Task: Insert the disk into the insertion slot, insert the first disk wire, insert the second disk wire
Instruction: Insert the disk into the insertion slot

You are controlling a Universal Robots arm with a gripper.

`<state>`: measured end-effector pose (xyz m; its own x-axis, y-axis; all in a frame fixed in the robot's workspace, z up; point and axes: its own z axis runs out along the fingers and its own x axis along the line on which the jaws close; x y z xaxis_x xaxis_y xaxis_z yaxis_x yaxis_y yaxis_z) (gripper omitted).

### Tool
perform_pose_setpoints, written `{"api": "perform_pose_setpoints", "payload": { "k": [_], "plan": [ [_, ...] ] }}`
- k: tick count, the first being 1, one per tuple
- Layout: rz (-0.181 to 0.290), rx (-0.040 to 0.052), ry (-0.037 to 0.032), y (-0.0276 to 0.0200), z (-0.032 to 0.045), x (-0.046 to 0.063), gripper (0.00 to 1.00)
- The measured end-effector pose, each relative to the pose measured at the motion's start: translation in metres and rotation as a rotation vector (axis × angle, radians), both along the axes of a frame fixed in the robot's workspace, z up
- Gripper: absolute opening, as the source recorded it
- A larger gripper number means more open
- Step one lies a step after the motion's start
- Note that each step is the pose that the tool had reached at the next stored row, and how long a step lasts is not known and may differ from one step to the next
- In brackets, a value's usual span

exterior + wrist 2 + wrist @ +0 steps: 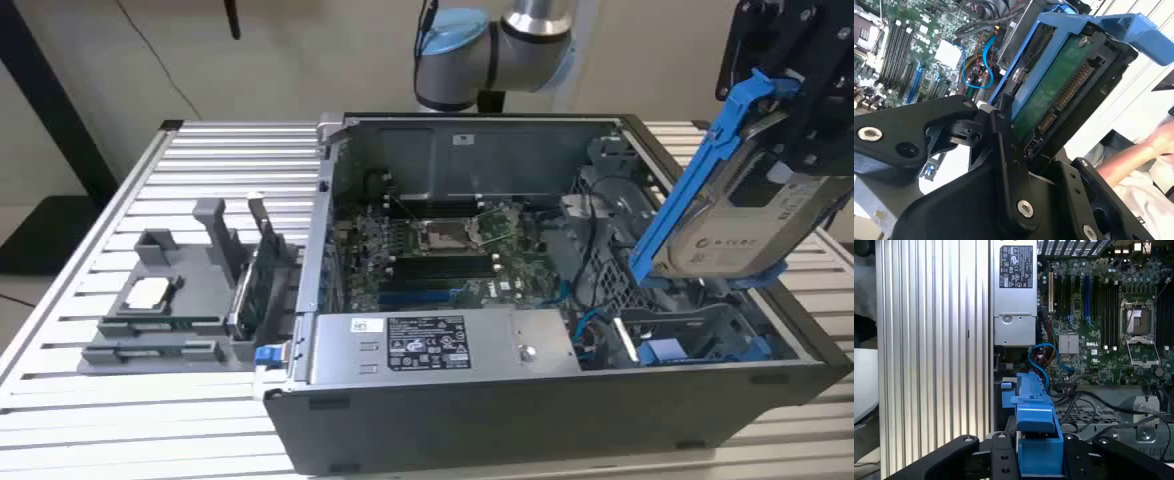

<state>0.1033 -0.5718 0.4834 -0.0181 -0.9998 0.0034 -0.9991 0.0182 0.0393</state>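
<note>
- The black two-fingered gripper (798,140) is clamped on the flat rectangular silver-grey disk (731,225) with a white label. The disk is clipped in a bright blue plastic carrier frame (694,170).
- In the exterior view, with the middle of the open dark grey metal computer case (441,430) as dial centre, the disk hangs in the air at 2 o'clock. It is above the case's open side and not yet seated in it.
- The disk is tilted. Its long edge runs from 1 o'clock down to 7 o'clock, with the label face towards the exterior camera.
- In the second wrist view, the green circuit-board underside (1054,90) of the disk and its connector row face the camera. The black fingers (1004,130) press against the carrier frame.
- In the first wrist view, the carrier frame appears end-on between the two fingers.
- The green motherboard (441,250) lies flat on the case floor.
- The grey labelled power-supply box (441,345) sits at 6 o'clock from the motherboard.
- The black metal drive bay (694,335), with a blue piece inside, occupies the 4 o'clock corner of the case. It is below the disk and apart from it.
- A thin blue cable (1046,357) loops beside the motherboard.
- A grey moulded holder (160,300) with parts rests on the slatted aluminium table (160,160), at 9 o'clock from the case.
- In the second wrist view, a person's arm (1134,155) appears beyond the disk.
</note>
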Motion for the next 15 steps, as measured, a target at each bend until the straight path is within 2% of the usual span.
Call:
{"api": "perform_pose_setpoints", "payload": {
  "k": [10,15],
  "plan": [
    [0.0,-0.0001,0.0,0.0,-0.0001,-0.0001,0.33],
    [0.0,-0.0003,0.0,-0.0002,-0.0034,0.0009,0.33]
  ]
}}
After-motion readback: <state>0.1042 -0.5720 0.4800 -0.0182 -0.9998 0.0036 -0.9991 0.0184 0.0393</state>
